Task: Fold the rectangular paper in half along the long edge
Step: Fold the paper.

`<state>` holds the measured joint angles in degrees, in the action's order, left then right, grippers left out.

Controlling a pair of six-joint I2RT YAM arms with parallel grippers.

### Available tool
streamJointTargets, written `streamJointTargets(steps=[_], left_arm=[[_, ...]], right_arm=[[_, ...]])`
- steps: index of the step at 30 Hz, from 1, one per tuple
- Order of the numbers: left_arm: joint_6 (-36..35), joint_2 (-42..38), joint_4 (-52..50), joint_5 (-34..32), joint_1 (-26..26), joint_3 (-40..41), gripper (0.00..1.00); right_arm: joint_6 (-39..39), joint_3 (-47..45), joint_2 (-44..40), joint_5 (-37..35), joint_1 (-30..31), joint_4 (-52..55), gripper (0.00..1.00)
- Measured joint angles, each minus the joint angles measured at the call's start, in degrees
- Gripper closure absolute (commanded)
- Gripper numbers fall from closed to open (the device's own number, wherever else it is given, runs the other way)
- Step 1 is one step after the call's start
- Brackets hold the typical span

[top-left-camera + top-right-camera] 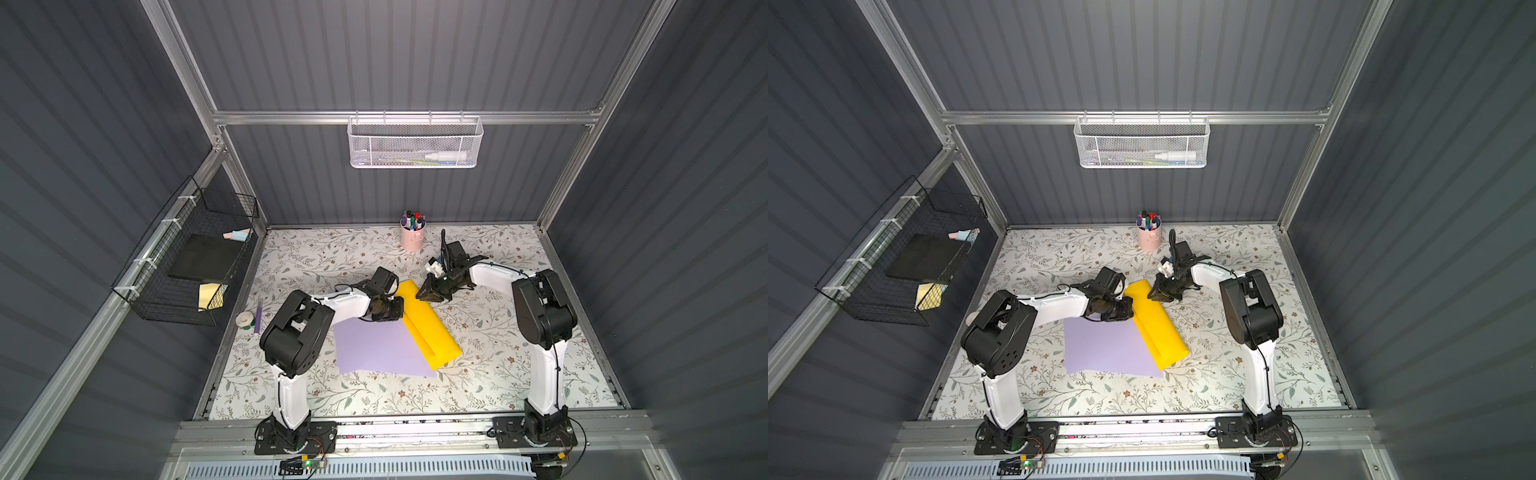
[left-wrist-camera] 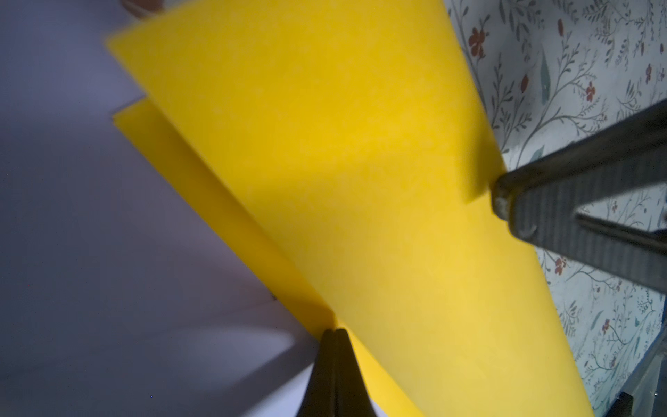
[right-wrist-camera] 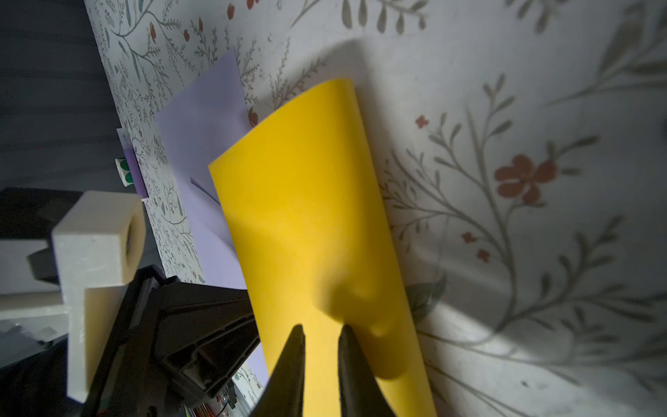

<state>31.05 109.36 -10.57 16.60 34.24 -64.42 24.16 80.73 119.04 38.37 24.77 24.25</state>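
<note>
A yellow rectangular paper [image 1: 428, 324] [image 1: 1156, 328] lies slantwise on the floral table, doubled over along its length with a rounded, uncreased fold on its right side. My left gripper [image 1: 401, 309] [image 2: 335, 330] is shut on the paper's left long edge near the far end, where the upper flap [image 2: 361, 180] meets the lower layer. My right gripper [image 1: 422, 296] [image 3: 319, 328] stands at the far end by the fold. Its jaws are a little apart, tips down on the yellow sheet [image 3: 306, 216], nothing between them.
A lilac sheet [image 1: 374, 349] [image 1: 1104, 349] lies under the yellow paper's left side. A pink cup of markers [image 1: 411, 241] stands at the back. A tape roll [image 1: 245, 319] and a purple stick [image 1: 258, 316] lie by the left wall, under a black wire basket [image 1: 187, 266].
</note>
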Motion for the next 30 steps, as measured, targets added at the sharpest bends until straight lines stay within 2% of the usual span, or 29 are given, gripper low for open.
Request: streamJointTargets(steps=[14,21,30], left_arm=[[0.0,0.0,0.4,0.3,0.0,0.1,0.99],[0.0,0.0,0.4,0.3,0.0,0.1,0.97],[0.0,-0.1,0.6,0.3,0.0,0.1,0.87]], right_arm=[[1.3,-2.3,0.0,0.4,1.0,-2.2,0.80],[2.2,-2.3,0.0,0.4,1.1,-3.5,0.80],[2.8,-2.3,0.0,0.6,1.3,-4.1,0.80]])
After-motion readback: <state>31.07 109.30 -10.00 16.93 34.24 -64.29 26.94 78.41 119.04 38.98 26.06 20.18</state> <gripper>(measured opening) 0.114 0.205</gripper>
